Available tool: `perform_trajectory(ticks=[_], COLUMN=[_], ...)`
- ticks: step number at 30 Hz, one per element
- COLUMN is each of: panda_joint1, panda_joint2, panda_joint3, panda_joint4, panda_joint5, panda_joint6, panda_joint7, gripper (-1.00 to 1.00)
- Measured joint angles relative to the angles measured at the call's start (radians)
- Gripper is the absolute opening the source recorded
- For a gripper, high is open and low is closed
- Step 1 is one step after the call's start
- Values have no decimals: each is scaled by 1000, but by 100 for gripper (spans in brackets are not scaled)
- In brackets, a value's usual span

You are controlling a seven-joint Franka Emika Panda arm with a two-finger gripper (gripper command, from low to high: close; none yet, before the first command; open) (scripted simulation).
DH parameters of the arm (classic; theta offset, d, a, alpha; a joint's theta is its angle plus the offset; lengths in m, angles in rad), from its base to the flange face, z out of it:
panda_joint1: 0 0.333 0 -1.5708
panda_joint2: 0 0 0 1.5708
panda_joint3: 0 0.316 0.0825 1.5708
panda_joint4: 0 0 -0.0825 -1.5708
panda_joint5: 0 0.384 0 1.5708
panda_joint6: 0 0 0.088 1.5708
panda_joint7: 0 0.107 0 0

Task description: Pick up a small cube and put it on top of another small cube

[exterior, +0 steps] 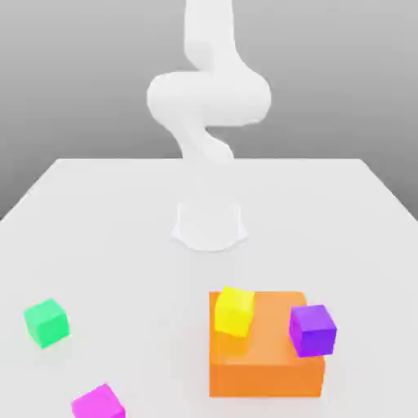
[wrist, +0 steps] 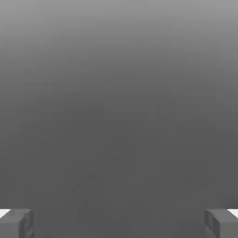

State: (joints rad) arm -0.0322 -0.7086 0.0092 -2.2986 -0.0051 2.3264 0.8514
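Exterior view: four small cubes, one orange block (exterior: pixel 265 380).

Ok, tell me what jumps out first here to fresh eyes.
The big orange block near the exterior view's bottom, right of centre, with a small yellow cube on top. Then the purple cube at its right side, and the magenta cube at the bottom left.

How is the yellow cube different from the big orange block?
The small plain yellow cube is little; the large orange block is much bigger. The cube sits up on top; the block lies underneath, on the table. The cube is chunky, the block wide and flat-topped. Both have plain faces.
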Motion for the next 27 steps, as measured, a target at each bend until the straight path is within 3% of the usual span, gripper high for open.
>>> perform_trajectory(ticks=[17,27], panda_joint1=[-158,-206], panda_joint2=[623,984], panda_joint3=[1,-34], panda_joint4=[10,15], panda_joint5=[-50,1], panda_joint6=[180,286], panda_joint7=[361,516], gripper=[0,0])
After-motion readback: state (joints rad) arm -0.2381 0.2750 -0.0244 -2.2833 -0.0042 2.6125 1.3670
